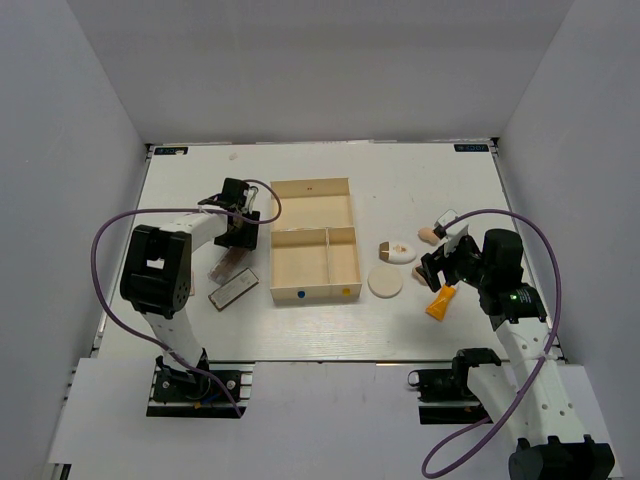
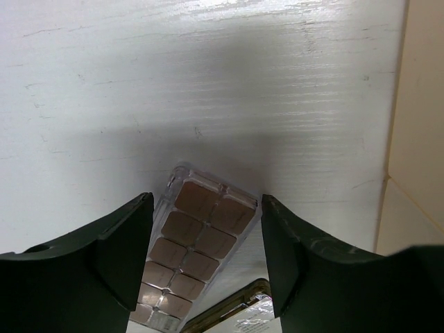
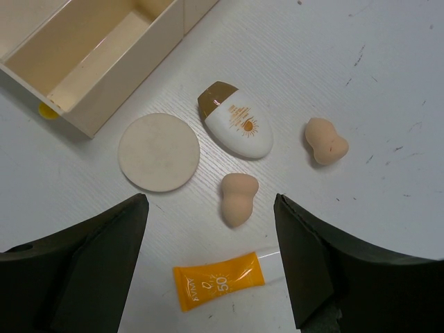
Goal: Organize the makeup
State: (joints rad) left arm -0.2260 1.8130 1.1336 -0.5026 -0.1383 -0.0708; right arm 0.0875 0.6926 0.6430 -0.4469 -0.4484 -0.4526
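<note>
A brownish palette (image 2: 198,243) lies slanted on the white table left of the tray (image 1: 224,264). My left gripper (image 2: 207,198) (image 1: 237,238) has its fingers against the palette's far end. A dark-edged case (image 1: 233,291) (image 2: 243,309) lies just nearer. On the right lie a round cream puff (image 3: 159,152) (image 1: 385,281), a white oval bottle (image 3: 236,125) (image 1: 398,251), two peach sponges (image 3: 238,198) (image 3: 325,141) and an orange tube (image 3: 218,279) (image 1: 440,302). My right gripper (image 3: 210,199) (image 1: 437,270) hovers open above the nearer sponge and the tube, holding nothing.
The cream three-compartment tray (image 1: 311,184) sits mid-table between the arms; its wall shows at the right edge of the left wrist view (image 2: 416,139) and at the top left of the right wrist view (image 3: 125,76). Grey walls enclose the table.
</note>
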